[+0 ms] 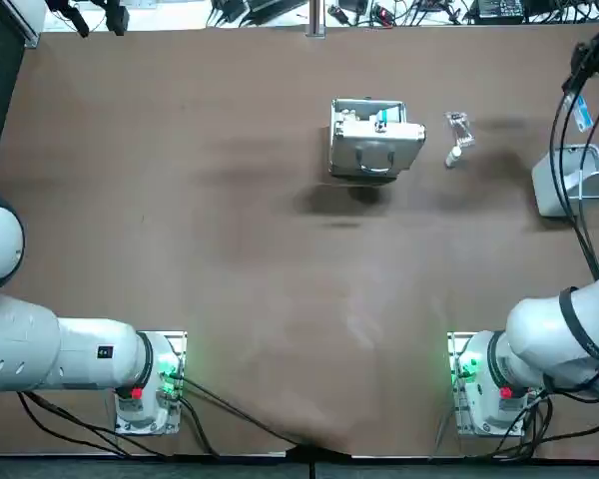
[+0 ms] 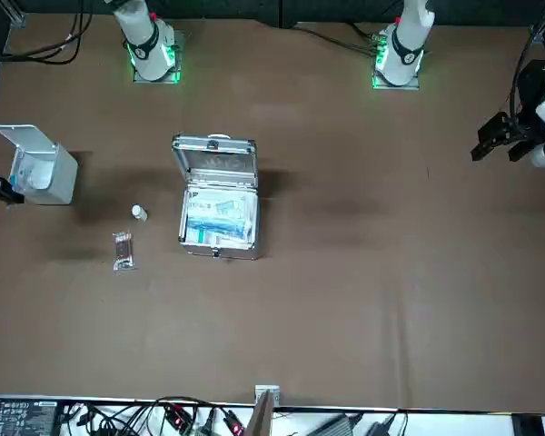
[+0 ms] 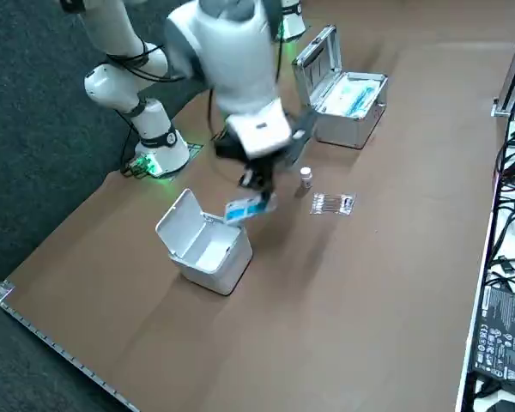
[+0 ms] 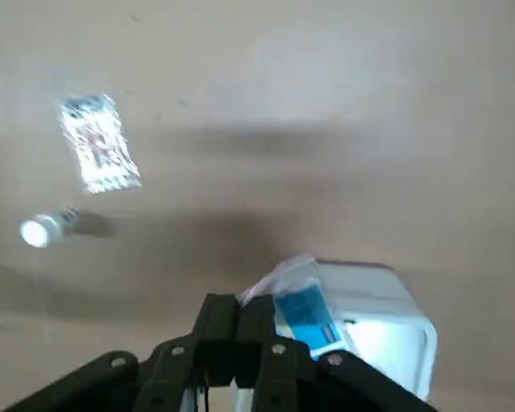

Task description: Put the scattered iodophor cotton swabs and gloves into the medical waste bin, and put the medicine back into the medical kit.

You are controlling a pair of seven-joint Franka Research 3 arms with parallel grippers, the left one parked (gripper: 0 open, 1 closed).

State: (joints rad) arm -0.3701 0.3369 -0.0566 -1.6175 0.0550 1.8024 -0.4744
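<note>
- The right tool (image 3: 256,178) is clamped shut on a blue-and-clear packet (image 3: 245,209), likely the gloves, hanging just over the open waste bin (image 3: 208,249) at the bench's (image 3: 343,283) right edge.
- Still left: the swab packet (image 3: 332,204) and medicine vial (image 3: 305,176) lie between the bin and the open medical kit (image 3: 343,94).
- The bin's raised lid stands on its near side and the bench edge runs close by; leftward is open room.
</note>
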